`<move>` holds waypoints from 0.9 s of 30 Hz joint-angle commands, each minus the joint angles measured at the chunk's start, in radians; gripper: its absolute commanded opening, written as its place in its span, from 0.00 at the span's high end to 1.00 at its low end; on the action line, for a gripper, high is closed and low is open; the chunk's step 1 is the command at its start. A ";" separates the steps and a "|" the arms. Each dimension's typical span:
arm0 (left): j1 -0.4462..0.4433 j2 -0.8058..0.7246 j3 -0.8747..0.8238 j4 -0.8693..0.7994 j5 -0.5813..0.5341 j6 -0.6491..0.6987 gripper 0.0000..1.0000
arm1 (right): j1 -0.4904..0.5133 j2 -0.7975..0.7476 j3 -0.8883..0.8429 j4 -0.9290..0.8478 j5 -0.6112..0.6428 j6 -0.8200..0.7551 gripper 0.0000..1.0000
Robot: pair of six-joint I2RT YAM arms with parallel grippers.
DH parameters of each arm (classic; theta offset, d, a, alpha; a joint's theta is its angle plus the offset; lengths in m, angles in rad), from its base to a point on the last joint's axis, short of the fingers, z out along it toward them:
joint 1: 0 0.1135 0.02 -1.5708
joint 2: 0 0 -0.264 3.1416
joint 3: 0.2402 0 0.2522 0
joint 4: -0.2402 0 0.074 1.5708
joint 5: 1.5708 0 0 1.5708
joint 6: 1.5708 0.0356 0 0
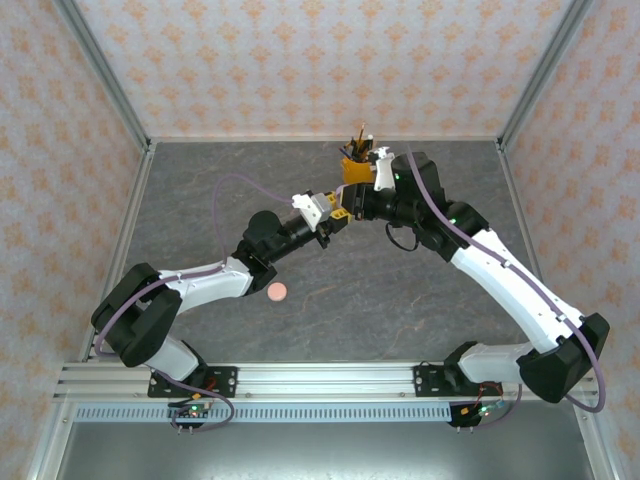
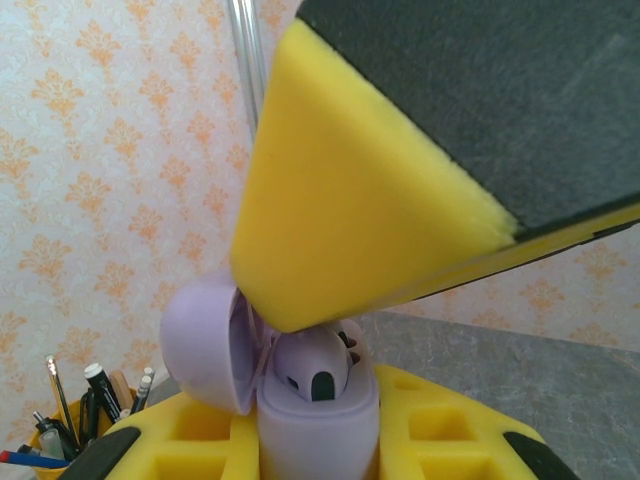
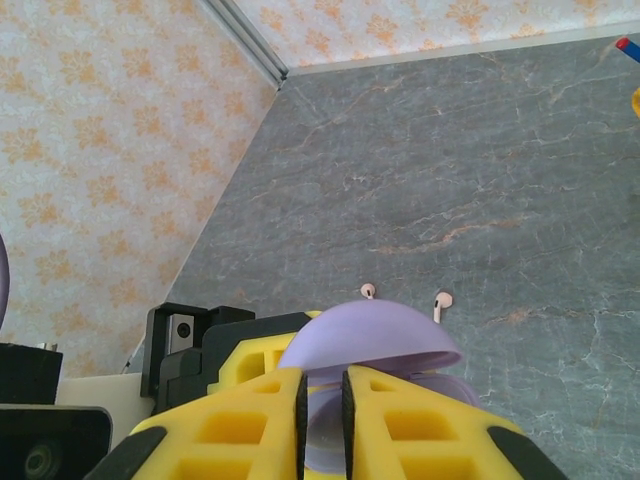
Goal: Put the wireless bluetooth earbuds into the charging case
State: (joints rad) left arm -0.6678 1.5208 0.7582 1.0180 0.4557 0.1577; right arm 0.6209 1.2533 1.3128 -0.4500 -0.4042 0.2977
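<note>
My left gripper (image 1: 325, 222) is shut on a lilac charging case (image 2: 318, 440), held upright between its yellow fingers above the table's middle. The case's lid (image 2: 200, 340) stands open to the left. A lilac earbud (image 2: 310, 365) sits in the case's mouth, its head sticking up. My right gripper (image 3: 323, 400) comes in from the other side, jaws nearly together on that earbud, one yellow finger (image 2: 350, 200) pressing right over it. Two pale pink earbuds (image 3: 368, 291) (image 3: 442, 300) lie apart on the grey table beyond the lid (image 3: 370, 335).
A round pink case (image 1: 277, 291) lies on the table beside the left forearm. A yellow cup of pens (image 1: 357, 160) stands at the back, close behind the two grippers. Patterned walls enclose the table on three sides.
</note>
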 commanded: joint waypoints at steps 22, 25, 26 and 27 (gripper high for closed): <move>-0.010 0.007 -0.004 0.045 0.037 -0.009 1.00 | -0.023 0.273 0.400 -0.294 0.156 -0.116 0.81; -0.010 0.009 -0.001 0.039 0.034 -0.009 1.00 | -0.023 0.299 0.425 -0.349 0.130 -0.125 0.82; -0.011 0.008 0.001 0.038 0.032 -0.010 1.00 | -0.023 0.296 0.422 -0.360 0.118 -0.127 0.82; -0.010 0.008 0.002 0.036 0.029 -0.011 1.00 | -0.022 0.285 0.408 -0.365 0.106 -0.127 0.83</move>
State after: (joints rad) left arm -0.6701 1.5234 0.7574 1.0119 0.4763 0.1562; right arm 0.6010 1.5627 1.6894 -0.7204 -0.2771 0.1974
